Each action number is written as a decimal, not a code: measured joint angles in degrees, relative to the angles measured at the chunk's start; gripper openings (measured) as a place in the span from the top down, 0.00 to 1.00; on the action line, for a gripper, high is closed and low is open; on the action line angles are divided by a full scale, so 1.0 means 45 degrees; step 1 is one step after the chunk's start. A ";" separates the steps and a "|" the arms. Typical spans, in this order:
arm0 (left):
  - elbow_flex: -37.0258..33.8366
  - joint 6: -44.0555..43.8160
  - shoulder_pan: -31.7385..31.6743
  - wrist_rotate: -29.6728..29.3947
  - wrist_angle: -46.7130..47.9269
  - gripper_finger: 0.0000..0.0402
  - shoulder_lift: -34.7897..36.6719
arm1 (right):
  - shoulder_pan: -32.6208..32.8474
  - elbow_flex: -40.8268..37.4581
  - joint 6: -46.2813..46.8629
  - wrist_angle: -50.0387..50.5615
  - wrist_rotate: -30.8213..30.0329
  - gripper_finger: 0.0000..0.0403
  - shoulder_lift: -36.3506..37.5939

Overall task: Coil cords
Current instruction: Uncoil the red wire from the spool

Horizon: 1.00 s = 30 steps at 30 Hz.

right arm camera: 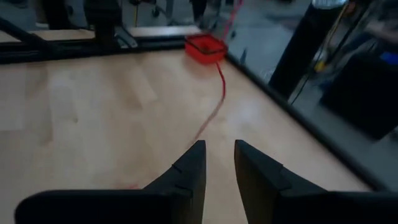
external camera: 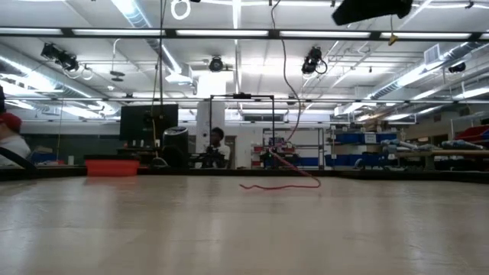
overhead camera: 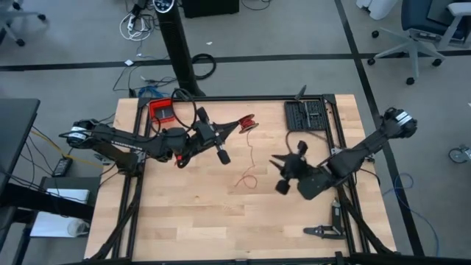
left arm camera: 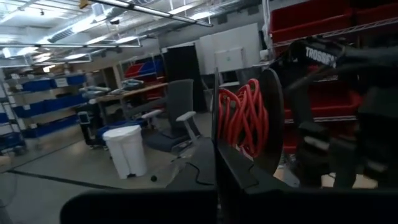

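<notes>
The thin red cord is partly wound on a small flanged spool at the tip of my left gripper (overhead camera: 243,125), which is shut and held above the table's far middle. In the left wrist view the loops (left arm camera: 244,118) sit right at the finger ends. From the spool one strand (external camera: 286,76) drops to the table, where the loose tail (overhead camera: 246,179) lies in a curl on the wood. My right gripper (overhead camera: 282,174) hovers to the right of that tail, open and clear of it; its wrist view shows the gripper (right arm camera: 219,163) with the cord (right arm camera: 211,118) ahead of it. My left gripper has the cord's spool at the free ends of its shut fingers; how it is held I cannot tell. The fingers come about level from the table's left. The spool is lifted clear; one slack strand hangs down to the table.
A red tray (overhead camera: 162,110) and a black cable loop (overhead camera: 184,103) sit at the far left behind my left arm. A black tool case (overhead camera: 305,114) stands at the far right, and a hand tool (overhead camera: 324,230) lies near the front right. Bare wood spans the near half.
</notes>
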State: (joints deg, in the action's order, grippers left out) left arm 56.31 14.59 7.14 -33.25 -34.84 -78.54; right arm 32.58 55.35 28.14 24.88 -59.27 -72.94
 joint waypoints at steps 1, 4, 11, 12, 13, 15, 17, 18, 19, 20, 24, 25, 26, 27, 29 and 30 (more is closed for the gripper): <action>0.0000 -0.0086 0.0000 0.0159 0.0015 1.00 0.0000 | -0.0044 0.0000 -0.0543 -0.0632 -0.0171 0.80 -0.0340; 0.0000 -0.0644 0.0008 0.0639 0.0245 1.00 -0.0020 | -0.0209 0.0000 -0.2217 -0.2520 -0.0414 0.80 -0.1191; -0.0012 -0.1347 0.0167 0.1259 0.0553 1.00 -0.0266 | -0.0674 0.0000 -0.4669 -0.5287 -0.0594 0.81 -0.2722; -0.0015 -0.1361 0.0186 0.1288 0.0501 1.00 -0.0364 | -0.0735 0.0000 -0.4787 -0.5501 -0.0593 0.81 -0.2848; -0.0015 -0.1386 0.0197 0.1321 0.0424 1.00 -0.0420 | -0.0778 0.0000 -0.4877 -0.5644 -0.0592 0.81 -0.2938; -0.0015 -0.1400 0.0268 0.1321 0.0439 1.00 -0.0541 | -0.0862 0.0000 -0.4977 -0.5708 -0.0593 0.81 -0.2969; -0.0015 -0.1413 0.0306 0.1321 0.0381 1.00 -0.0705 | -0.0940 0.0000 -0.4973 -0.5803 -0.0649 0.82 -0.2950; -0.0015 -0.1463 0.0339 0.1321 0.0328 1.00 -0.0793 | -0.0952 0.0000 -0.4986 -0.5782 -0.0683 0.82 -0.2929; -0.0015 -0.1497 0.0344 0.1321 0.0311 1.00 -0.0847 | -0.0955 0.0000 -0.5046 -0.5773 -0.0703 0.82 -0.2906; -0.0015 -0.1608 0.0345 0.1321 0.0301 1.00 -0.0908 | -0.0957 0.0000 -0.5093 -0.5803 -0.0724 0.82 -0.2886; -0.0015 -0.1730 0.0359 0.1318 -0.0003 1.00 -0.1206 | -0.0984 0.0000 -0.5180 -0.5804 -0.0666 0.83 -0.2955; -0.0015 -0.1733 0.0359 0.1321 -0.0147 1.00 -0.1297 | -0.0996 0.0000 -0.5182 -0.5779 -0.0663 0.83 -0.3030; -0.0015 -0.1733 0.0360 0.1320 -0.0221 1.00 -0.1386 | -0.1021 0.0000 -0.5180 -0.5791 -0.0663 0.84 -0.3115; -0.0015 -0.1738 0.0375 0.1324 -0.0387 1.00 -0.1462 | -0.1038 0.0000 -0.5178 -0.5704 -0.0654 0.84 -0.3177; -0.0015 -0.1733 0.0393 0.1335 -0.0593 1.00 -0.1589 | -0.1108 0.0000 -0.5177 -0.5663 -0.0661 0.85 -0.3349; -0.0015 -0.1735 0.0406 0.1340 -0.0698 1.00 -0.1631 | -0.1122 0.0000 -0.5177 -0.5582 -0.0681 0.86 -0.3411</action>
State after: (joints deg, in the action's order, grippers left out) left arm 56.25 6.78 8.96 -27.23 -37.98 -85.88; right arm 27.53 55.35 4.84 -0.24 -62.34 -88.29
